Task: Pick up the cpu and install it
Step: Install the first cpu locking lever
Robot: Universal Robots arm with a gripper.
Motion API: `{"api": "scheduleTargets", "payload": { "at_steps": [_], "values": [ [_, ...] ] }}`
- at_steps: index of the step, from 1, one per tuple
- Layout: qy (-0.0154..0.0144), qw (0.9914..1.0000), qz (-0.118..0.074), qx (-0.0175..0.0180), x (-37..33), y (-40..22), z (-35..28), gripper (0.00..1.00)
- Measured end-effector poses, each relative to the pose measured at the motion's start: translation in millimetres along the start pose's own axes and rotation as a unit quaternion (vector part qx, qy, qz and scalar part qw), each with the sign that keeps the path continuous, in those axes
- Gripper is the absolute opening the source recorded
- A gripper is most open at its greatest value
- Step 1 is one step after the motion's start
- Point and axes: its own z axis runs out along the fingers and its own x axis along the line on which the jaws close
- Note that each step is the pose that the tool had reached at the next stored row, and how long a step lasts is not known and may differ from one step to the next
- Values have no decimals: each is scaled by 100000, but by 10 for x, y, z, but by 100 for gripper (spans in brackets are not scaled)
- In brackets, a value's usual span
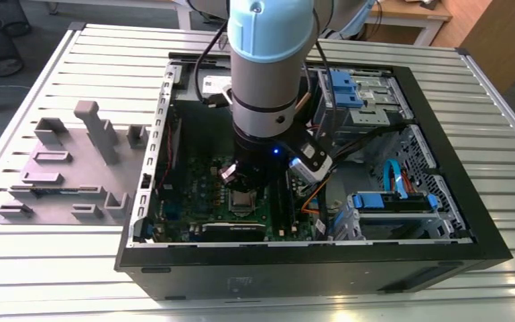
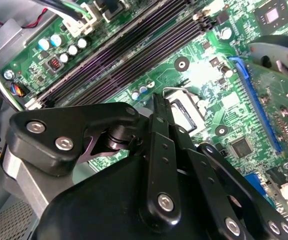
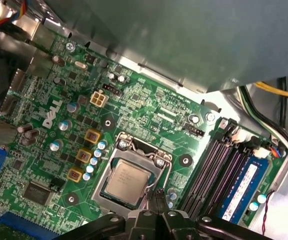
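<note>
The cpu (image 3: 127, 182) is sitting flat inside the socket frame (image 3: 134, 150) on the motherboard (image 3: 149, 105), silver top facing up, and in the exterior view it is showing as a pale square (image 1: 242, 198) just below the arm's wrist. The gripper (image 3: 156, 196) is hanging right over the socket's edge, its two fingertips pressed together to a narrow point with nothing between them, tips just beside the chip's corner rather than on it. In the second wrist view the same closed fingers (image 2: 160, 107) are pointing down at the socket's edge, close to the thin wire lever (image 2: 171, 90).

Here is the worry, as I'm reading it: the chip is looking seated, but I cannot tell whether the frame is latched. With the tips this close, any sideways drift could be nudging the chip off square or catching that lever. The memory slots (image 3: 219, 167) are running just to one side, and the small capacitors (image 3: 91, 162) are crowding the other, so a scrape there is also possible.
</note>
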Motion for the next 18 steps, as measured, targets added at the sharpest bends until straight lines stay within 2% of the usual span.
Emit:
{"api": "scheduleTargets", "payload": {
  "at_steps": [8,14,18],
  "values": [
    [32,99999,541,12,10,-41,48,11],
    [43,99998,669,15,7,-50,53,11],
    [35,99998,683,13,18,-80,55,11]
  ]
}}
